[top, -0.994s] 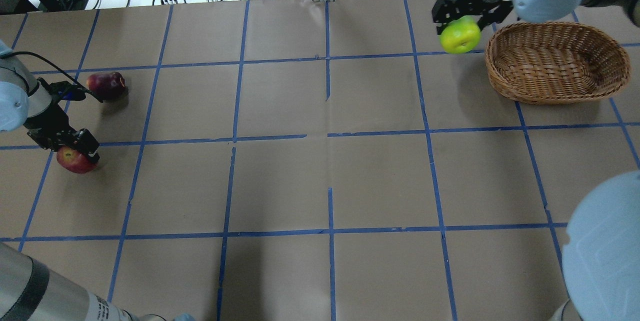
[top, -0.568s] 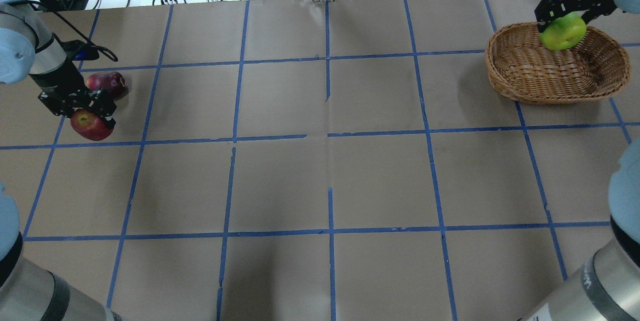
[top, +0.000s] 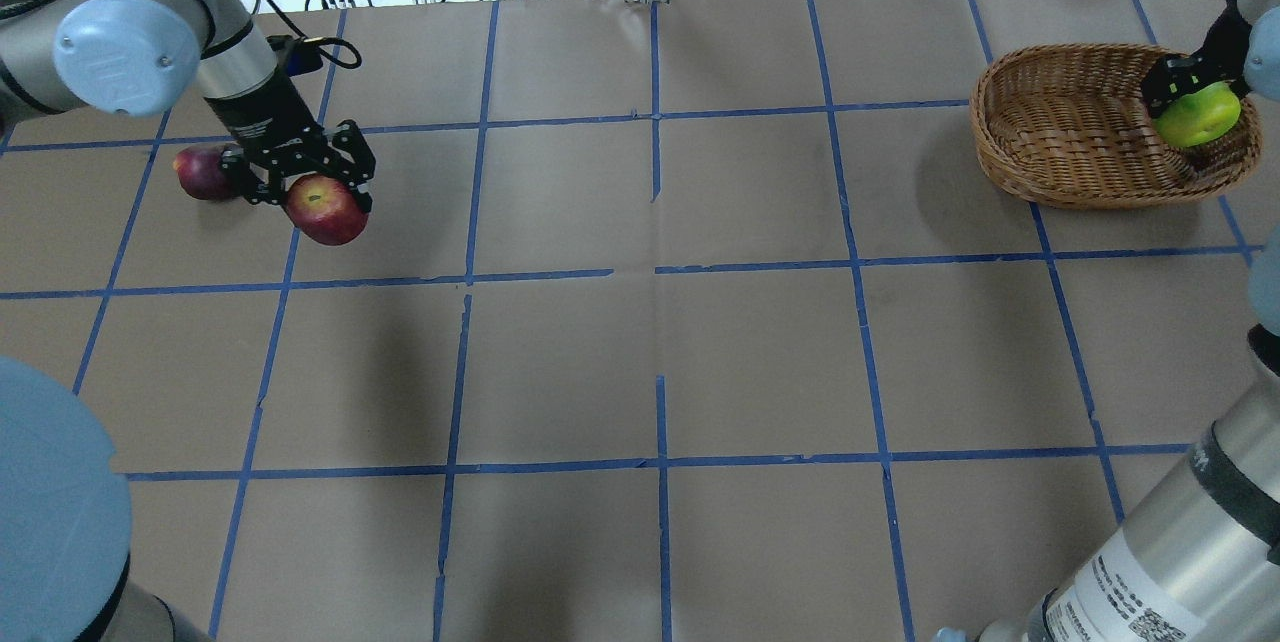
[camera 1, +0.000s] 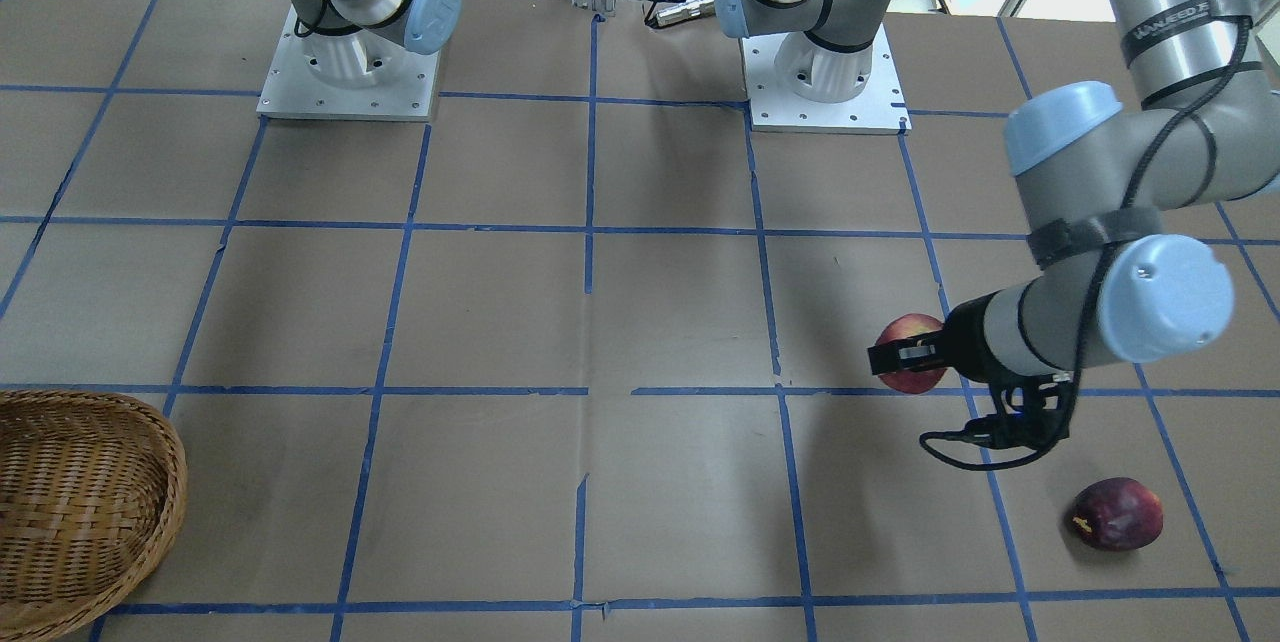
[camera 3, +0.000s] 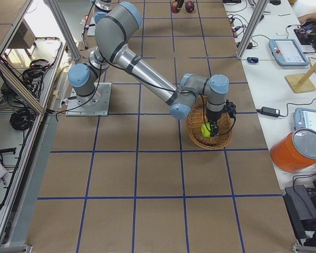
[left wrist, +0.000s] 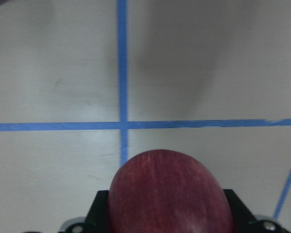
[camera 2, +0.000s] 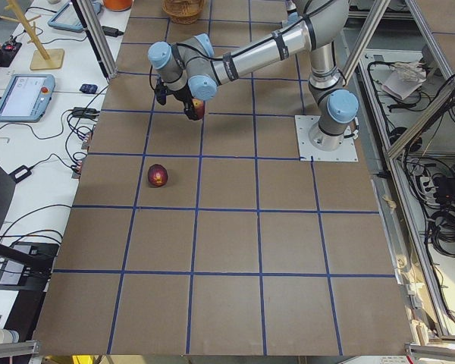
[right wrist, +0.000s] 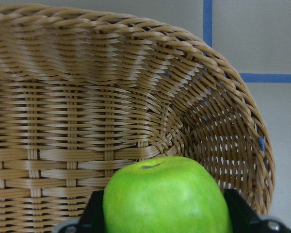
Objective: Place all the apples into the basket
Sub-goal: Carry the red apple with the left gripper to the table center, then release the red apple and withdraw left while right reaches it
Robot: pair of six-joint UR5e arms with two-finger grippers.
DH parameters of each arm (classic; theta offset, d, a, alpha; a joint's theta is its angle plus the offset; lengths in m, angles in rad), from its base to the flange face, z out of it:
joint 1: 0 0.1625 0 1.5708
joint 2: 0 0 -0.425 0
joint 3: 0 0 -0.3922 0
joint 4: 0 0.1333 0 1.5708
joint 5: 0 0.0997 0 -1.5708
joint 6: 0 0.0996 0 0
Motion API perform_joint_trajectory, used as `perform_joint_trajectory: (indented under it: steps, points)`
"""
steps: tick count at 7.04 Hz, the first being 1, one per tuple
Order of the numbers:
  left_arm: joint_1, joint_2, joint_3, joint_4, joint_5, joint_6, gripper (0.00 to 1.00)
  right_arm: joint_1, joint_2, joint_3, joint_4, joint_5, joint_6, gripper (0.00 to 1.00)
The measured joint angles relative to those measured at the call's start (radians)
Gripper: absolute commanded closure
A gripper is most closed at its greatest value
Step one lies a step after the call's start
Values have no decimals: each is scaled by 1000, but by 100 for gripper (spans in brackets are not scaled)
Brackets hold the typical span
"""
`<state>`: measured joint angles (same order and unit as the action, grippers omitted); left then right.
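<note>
1. Left jaws: closed on the red apple (top: 325, 210), one finger on either flank. The apple fills the gap between them and sticks out past the fingertips. It is carried clear of the tabletop (top: 660, 352), over a crossing of the blue tape lines (top: 560, 274).

2. Maroon apple (top: 203, 173): lies loose on the tabletop, near the left jaws and lower than them. It is on the side facing away from the basket and touches neither the jaws nor the red apple. A pale nick shows in its skin.

3. Right jaws: closed on the green apple (top: 1197, 115), gripped at its sides, with its stem dimple turned upward in the wrist view. The jaws are lowered inside the basket's rim.

4. Basket (top: 1050, 184): woven cane, standing on the tabletop, under and around the right jaws. Its inner wall curves just ahead of the green apple. Whether that apple touches the weave beneath it cannot be told. The basket is well apart from the left jaws.
</note>
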<state>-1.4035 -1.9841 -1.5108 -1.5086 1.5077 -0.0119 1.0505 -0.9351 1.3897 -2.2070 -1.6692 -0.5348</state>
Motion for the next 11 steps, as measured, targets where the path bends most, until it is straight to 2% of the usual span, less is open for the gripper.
perform_joint_trajectory:
  steps: [3,5,6,8,11]
  points:
    - [-212,-54,-14,205,-82,-433,65,-2,10,-16,5,-5,6,0]
    - [-361,-134,-16,355,-156,-668,58,26,-64,-22,110,5,9,0]
    - [-404,-173,-16,391,-177,-716,1,74,-126,-22,207,12,34,0]
    - [-434,-209,-17,396,-185,-731,0,197,-207,-22,365,61,144,0]
    - [-388,-180,39,280,-184,-698,0,347,-225,-13,460,166,291,0]
